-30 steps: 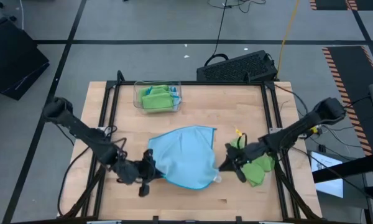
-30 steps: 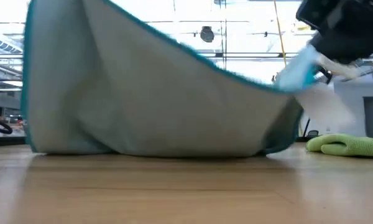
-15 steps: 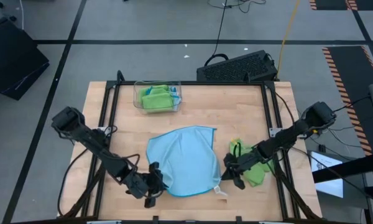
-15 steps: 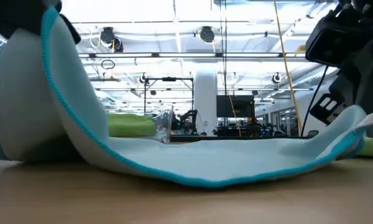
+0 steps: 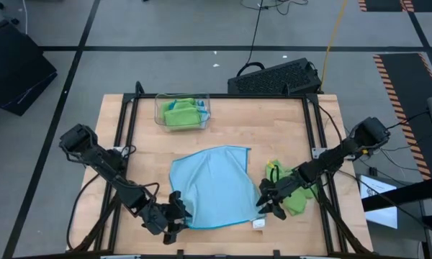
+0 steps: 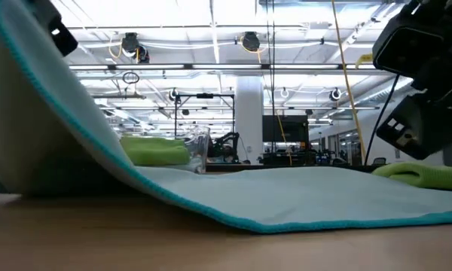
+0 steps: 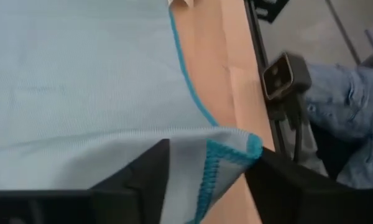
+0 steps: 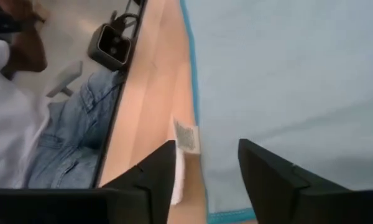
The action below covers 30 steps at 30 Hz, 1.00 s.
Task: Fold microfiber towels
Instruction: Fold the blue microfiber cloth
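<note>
The left gripper (image 5: pixel 174 217) sits low at the near left corner of the blue towel (image 5: pixel 214 185). In its wrist view the two fingers (image 7: pixel 146 171) stand apart with the towel's corner (image 7: pixel 227 152) lying loosely between them, its darker stitched edge curled over; whether the fingers touch the cloth I cannot tell. In the low view this corner of the towel (image 6: pixel 53 143) rises steeply off the table (image 6: pixel 98 233) at the left, while the rest of the cloth lies flat.

Toward the far left of the table (image 5: pixel 273 119) stands a clear tray (image 5: pixel 182 112) with green towels (image 5: pixel 181 114) folded inside, well apart from the blue one.

The blue towel is spread in the middle of the table, one layer, its far edge reaching toward the centre and its near edge close to the table's front. A small white tag (image 5: pixel 258 224) sticks out at its near right corner; the right wrist view shows the tag (image 8: pixel 186 134) lying on the wood beside the towel's edge.

The right gripper (image 5: pixel 268 205) hovers just beside that corner, its fingers (image 8: pixel 270 174) apart and nothing between them. Beyond it, a crumpled green towel (image 5: pixel 297 196) lies near the table's right edge.

A person's jeans (image 8: pixel 74 137) show past the table's front.
</note>
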Each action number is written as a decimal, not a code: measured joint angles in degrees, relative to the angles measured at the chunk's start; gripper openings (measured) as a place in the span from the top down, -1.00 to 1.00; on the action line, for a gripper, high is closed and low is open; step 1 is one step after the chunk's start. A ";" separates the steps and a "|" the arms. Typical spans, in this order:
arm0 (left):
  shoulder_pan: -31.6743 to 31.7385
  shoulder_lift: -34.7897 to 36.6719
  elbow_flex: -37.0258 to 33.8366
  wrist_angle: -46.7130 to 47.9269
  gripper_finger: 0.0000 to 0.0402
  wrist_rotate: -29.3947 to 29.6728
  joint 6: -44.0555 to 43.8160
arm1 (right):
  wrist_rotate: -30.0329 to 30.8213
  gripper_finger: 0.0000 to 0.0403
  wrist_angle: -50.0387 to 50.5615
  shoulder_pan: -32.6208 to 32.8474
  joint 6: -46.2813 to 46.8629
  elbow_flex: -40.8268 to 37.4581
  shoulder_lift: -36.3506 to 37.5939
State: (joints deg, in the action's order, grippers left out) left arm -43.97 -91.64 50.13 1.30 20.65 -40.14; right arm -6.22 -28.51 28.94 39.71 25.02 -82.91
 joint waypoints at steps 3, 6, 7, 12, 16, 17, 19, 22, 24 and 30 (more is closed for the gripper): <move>-1.13 0.00 0.00 0.79 -0.15 -0.02 2.35 | 8.20 0.11 -1.05 0.01 -0.52 0.00 -0.04; -2.21 0.00 0.00 -1.24 -0.29 1.24 4.98 | 16.50 0.12 -3.93 -0.06 -0.49 0.00 -0.84; -2.46 0.02 0.00 -2.71 -0.32 1.72 6.12 | 17.44 0.14 -4.89 -0.04 -0.78 0.00 -1.06; -2.72 1.73 0.05 -0.37 -0.49 6.62 7.14 | 18.58 0.22 -12.89 -0.07 -4.24 0.01 -2.56; -2.66 3.23 0.07 14.13 -0.52 14.38 -0.90 | 21.13 0.28 -15.59 -0.54 -7.48 2.81 -5.45; -2.55 3.26 0.07 18.45 -0.50 16.39 -4.01 | 21.18 0.30 -15.16 -0.72 -8.25 3.88 -6.42; -2.09 3.25 -0.38 25.88 -0.45 18.57 -10.29 | 21.20 0.33 -14.83 -1.07 -10.14 6.72 -9.60; -0.47 3.19 -2.93 28.24 -0.28 16.50 -16.99 | 21.19 0.39 -14.53 -1.22 -13.69 10.81 -15.09; 0.43 3.14 -5.43 26.39 -0.12 15.46 -19.43 | 21.15 0.42 -14.53 -1.22 -15.59 13.05 -18.64; 2.30 3.13 -14.62 10.10 0.39 11.56 -20.03 | 16.75 0.51 -10.91 -1.22 -17.32 16.09 -24.66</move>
State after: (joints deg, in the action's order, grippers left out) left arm -41.67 -88.51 35.50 11.41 32.21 -60.17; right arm 10.54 -39.42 27.73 22.39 41.10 -107.58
